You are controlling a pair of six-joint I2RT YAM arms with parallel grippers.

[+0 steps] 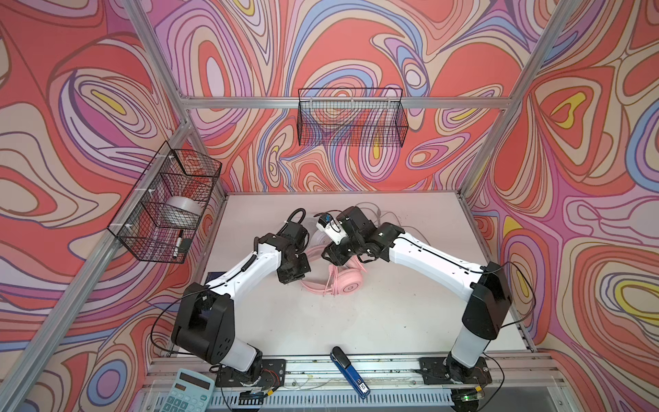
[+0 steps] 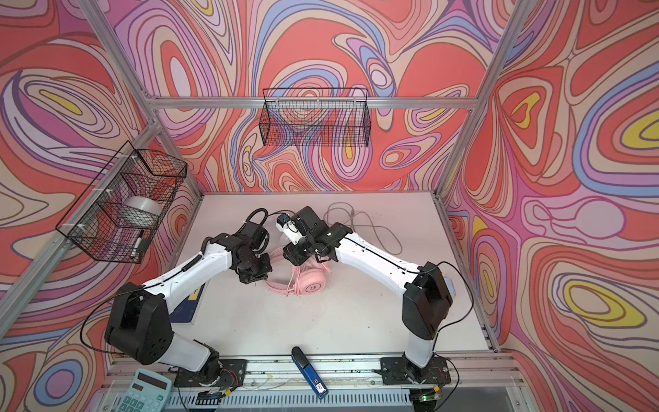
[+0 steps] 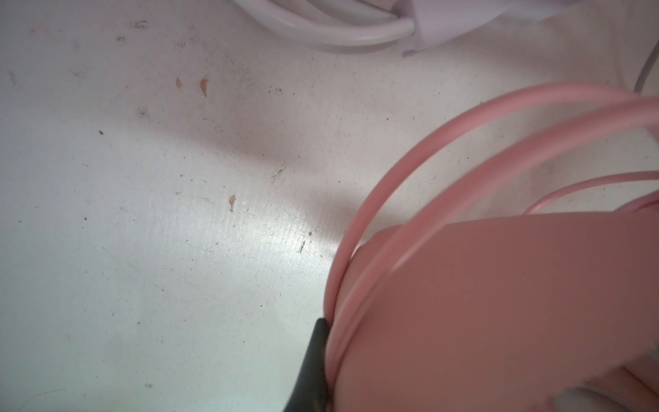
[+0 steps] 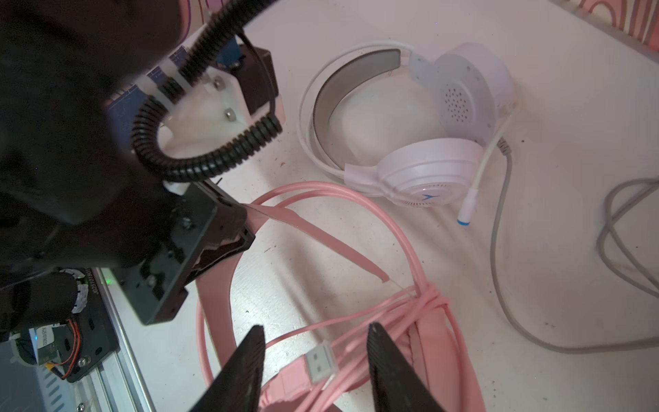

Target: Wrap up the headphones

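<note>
The left tool [image 4: 235,242] is clamped closed on the headband [image 4: 214,306] of the pink headset [image 1: 347,285], which lies mid-tabletop [image 1: 356,321]. The right tool [image 4: 316,328] stands partly open, its fingers straddling the pink cable [image 4: 392,310] and USB plug [image 4: 321,360] without closing on them. The white headset [image 4: 424,171] lies nearby.

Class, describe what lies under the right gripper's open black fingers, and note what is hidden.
Under the right gripper lie pink cable loops, a silver USB plug and a padded earcup of the pink over-ear headset. The black fingers hide parts of the cable and earcup.
</note>
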